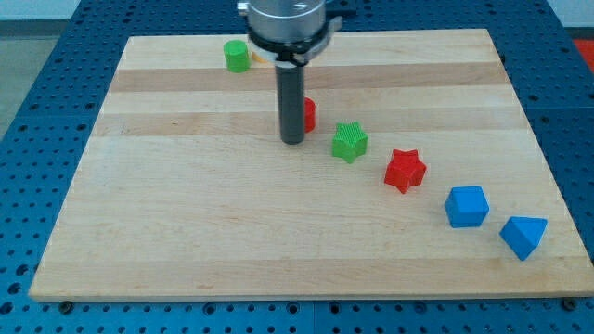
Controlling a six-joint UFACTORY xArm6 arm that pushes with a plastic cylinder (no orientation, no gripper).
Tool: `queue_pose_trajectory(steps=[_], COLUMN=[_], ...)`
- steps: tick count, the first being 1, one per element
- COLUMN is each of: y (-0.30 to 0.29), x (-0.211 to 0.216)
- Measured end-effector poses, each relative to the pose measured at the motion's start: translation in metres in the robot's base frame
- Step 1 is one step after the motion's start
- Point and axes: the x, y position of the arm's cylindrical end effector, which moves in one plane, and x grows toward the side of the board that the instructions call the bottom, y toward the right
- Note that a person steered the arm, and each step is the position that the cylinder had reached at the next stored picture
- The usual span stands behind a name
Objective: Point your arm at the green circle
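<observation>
The green circle block (238,56) stands near the top edge of the wooden board (186,223), left of centre. My tip (293,141) rests on the board below and to the right of it, well apart from it. A red block (309,114) sits just behind the rod on its right side, mostly hidden, so its shape is unclear. A small orange or yellow piece (263,57) peeks out by the green circle, under the arm's body.
A green star (350,141) lies right of my tip. A red star (406,170), a blue cube (466,206) and a blue wedge-shaped block (524,236) run in a diagonal line toward the view's bottom right.
</observation>
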Motion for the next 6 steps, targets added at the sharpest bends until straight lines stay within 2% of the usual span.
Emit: queue_pose_trajectory(steps=[1,2,3,6], y=[-0.038,-0.075,-0.103,-0.108], x=[-0.008,-0.036,-0.082,-0.185])
